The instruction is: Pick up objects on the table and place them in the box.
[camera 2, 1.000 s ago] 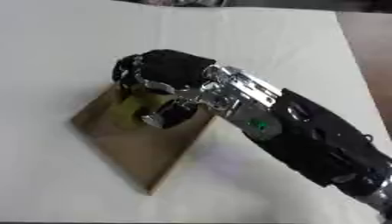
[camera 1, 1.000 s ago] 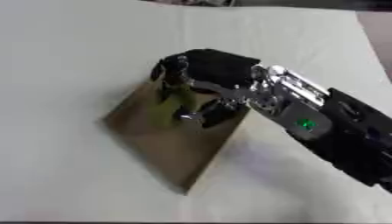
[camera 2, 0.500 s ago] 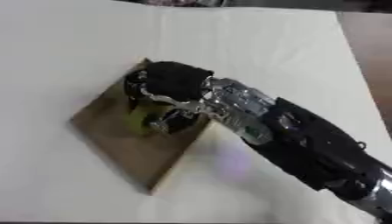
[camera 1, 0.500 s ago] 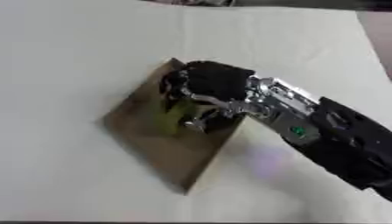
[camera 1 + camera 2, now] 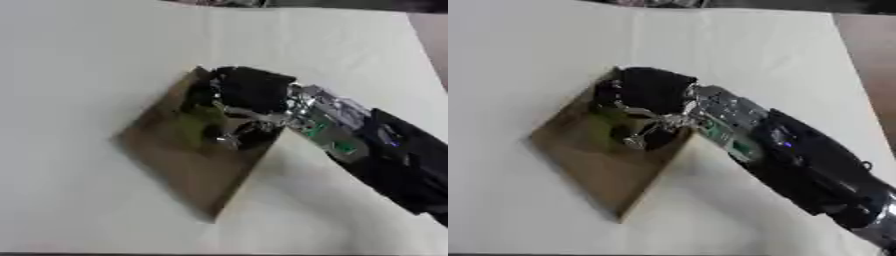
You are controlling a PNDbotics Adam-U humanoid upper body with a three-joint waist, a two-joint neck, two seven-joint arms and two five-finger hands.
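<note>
The right robot hand [image 5: 249,95] is reaching into the brown box [image 5: 188,160], fingers curling around a blurry yellow-green object [image 5: 197,125]; its axis is unreadable.

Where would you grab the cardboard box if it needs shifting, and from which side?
Take the box by its near-left wall, coming from the robot's left. That edge is bare and open-topped, so fingers could probably hook over it. The right hand and a green object occupy the far-right part, so that side is blocked.
</note>
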